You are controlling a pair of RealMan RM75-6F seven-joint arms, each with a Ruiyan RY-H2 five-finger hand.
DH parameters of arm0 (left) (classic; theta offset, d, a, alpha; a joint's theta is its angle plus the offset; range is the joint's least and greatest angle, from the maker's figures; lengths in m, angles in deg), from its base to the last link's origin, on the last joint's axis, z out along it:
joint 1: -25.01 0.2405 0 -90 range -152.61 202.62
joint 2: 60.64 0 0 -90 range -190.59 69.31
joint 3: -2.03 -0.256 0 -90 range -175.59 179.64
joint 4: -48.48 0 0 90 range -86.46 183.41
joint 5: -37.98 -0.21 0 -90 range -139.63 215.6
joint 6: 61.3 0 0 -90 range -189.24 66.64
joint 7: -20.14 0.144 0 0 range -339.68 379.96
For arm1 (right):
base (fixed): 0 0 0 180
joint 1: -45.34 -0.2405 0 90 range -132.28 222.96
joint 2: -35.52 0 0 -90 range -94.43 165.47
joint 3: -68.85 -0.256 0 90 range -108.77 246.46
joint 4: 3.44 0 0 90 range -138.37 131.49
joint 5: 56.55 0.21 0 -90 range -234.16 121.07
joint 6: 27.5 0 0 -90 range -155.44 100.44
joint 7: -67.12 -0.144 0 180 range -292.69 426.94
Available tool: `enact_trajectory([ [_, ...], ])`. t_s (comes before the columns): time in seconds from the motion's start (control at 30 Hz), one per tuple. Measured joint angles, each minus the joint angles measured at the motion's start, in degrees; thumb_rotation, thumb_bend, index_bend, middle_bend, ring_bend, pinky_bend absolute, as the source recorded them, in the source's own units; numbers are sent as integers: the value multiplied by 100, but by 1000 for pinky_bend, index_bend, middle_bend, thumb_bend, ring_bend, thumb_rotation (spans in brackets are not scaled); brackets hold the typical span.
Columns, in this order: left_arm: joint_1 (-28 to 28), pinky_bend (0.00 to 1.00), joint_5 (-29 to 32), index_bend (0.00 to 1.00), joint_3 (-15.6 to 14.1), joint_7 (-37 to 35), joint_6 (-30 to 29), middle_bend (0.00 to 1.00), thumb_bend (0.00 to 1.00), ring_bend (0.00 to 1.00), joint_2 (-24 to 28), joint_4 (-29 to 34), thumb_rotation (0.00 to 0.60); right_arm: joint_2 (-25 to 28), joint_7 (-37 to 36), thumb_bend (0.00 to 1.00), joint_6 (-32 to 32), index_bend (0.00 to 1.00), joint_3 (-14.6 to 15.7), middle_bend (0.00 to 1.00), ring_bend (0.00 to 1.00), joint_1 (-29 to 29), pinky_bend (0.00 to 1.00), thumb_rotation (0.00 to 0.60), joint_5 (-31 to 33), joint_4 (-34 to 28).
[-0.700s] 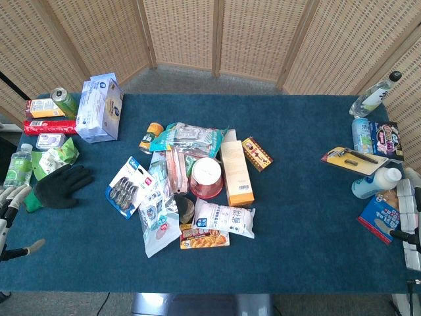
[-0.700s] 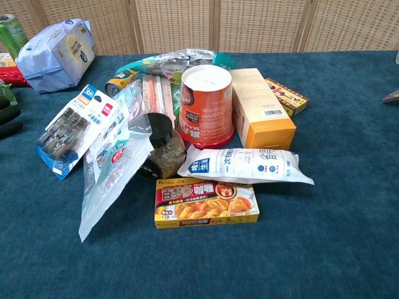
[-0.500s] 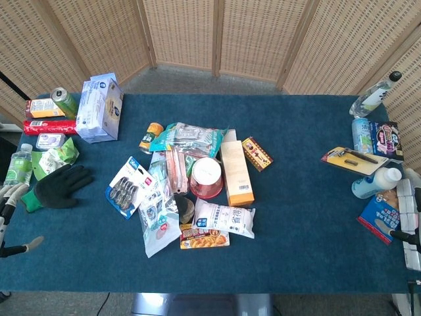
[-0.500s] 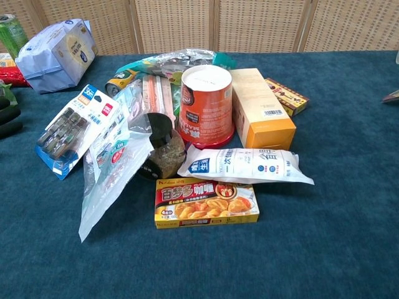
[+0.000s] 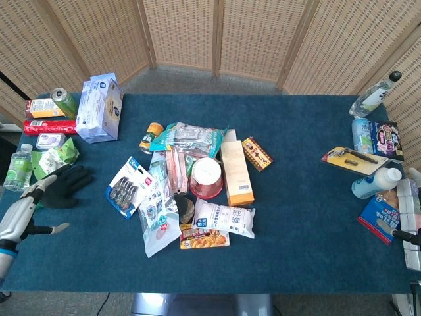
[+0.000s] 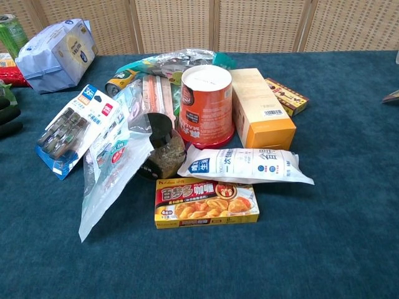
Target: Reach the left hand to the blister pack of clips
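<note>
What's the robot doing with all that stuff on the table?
It is reaching for the blister pack of clips, which lies at the left edge of a pile of snacks and packets on the blue table. The left hand is over the table's left edge, fingers spread and holding nothing, beside a black glove and not yet at the pack. The right hand barely shows at the right edge, so its grip can't be judged.

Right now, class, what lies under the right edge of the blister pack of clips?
The blister pack of clips overlaps a clear plastic bag. The bag's covered part cannot be seen; elsewhere the pack rests on the blue table.
</note>
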Motion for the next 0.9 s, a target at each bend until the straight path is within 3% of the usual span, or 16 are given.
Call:
enact_trajectory([
  [0.13, -542, 0, 652, 41, 287, -229, 836, 0, 0, 0, -371, -394, 600, 19, -71, 0, -13, 0, -11, 0, 0, 6, 0, 600, 18, 22],
  [0.33, -1162, 0, 1316, 41, 579, -90, 1514, 0, 0, 0, -913, -855, 600, 49, -147, 0, 4, 0, -42, 0, 0, 23, 0, 600, 44, 37],
  [0.9, -2007, 0, 2302, 41, 790, 777, 2083, 0, 0, 0, -1840, -1191, 600, 119, -276, 0, -9, 0, -68, 0, 0, 58, 0, 600, 94, 57],
])
